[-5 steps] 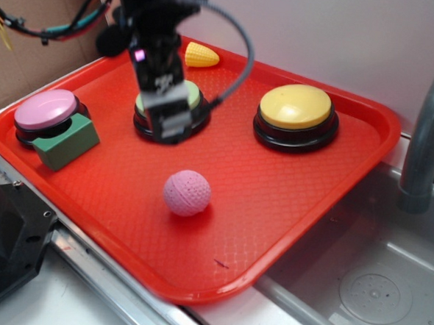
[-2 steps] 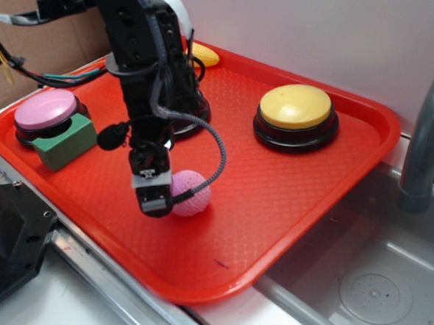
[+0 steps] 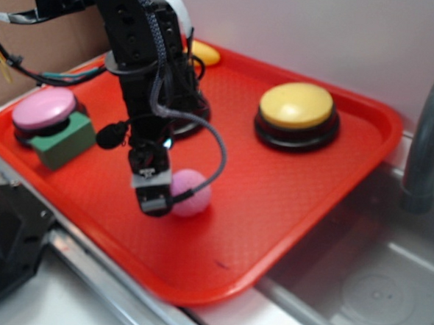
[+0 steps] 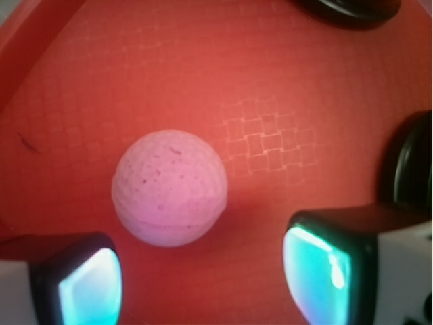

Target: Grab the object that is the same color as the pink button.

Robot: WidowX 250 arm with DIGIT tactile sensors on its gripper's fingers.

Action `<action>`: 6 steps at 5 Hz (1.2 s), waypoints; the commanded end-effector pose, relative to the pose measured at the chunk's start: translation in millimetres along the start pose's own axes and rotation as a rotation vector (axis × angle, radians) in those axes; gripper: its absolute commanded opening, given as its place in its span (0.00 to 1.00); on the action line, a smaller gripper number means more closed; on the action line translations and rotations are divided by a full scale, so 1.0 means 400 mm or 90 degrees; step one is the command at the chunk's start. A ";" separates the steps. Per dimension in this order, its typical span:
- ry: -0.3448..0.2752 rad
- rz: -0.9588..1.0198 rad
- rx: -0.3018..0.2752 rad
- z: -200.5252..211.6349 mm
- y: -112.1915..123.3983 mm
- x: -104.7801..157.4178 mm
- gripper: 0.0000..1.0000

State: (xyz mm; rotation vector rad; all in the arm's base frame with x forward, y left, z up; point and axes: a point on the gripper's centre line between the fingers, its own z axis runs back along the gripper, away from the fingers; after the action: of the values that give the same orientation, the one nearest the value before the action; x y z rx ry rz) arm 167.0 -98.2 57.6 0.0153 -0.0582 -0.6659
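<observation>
The small pink dimpled ball [image 3: 191, 192] lies on the red tray [image 3: 304, 182], near its front middle. In the wrist view the ball [image 4: 169, 187] sits just ahead of my fingers, nearer the left finger [image 4: 81, 281] than the right finger [image 4: 325, 271], and touches neither. My gripper [image 3: 156, 199] is open, lowered close to the tray, right beside the ball on its left. The pink button [image 3: 43, 111] with a black base stands at the tray's left end, away from the gripper.
A green block [image 3: 65, 141] leans against the pink button. A yellow button [image 3: 296, 108] stands at the back right; the arm hides most of a further button [image 3: 186, 120]. A yellow corn-shaped toy [image 3: 204, 53] lies at the back edge. A sink [image 3: 371, 290] and faucet [image 3: 425, 138] are on the right.
My gripper has come almost straight down to beside the pink ball. Since 0.4 s ago it has hardly moved. The ball has stayed put.
</observation>
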 end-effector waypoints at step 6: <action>0.057 0.425 -0.009 0.178 0.135 -0.221 0.00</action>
State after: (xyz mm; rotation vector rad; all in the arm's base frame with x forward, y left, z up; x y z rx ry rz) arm 134.4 6.3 117.4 0.0142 0.0756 -0.0043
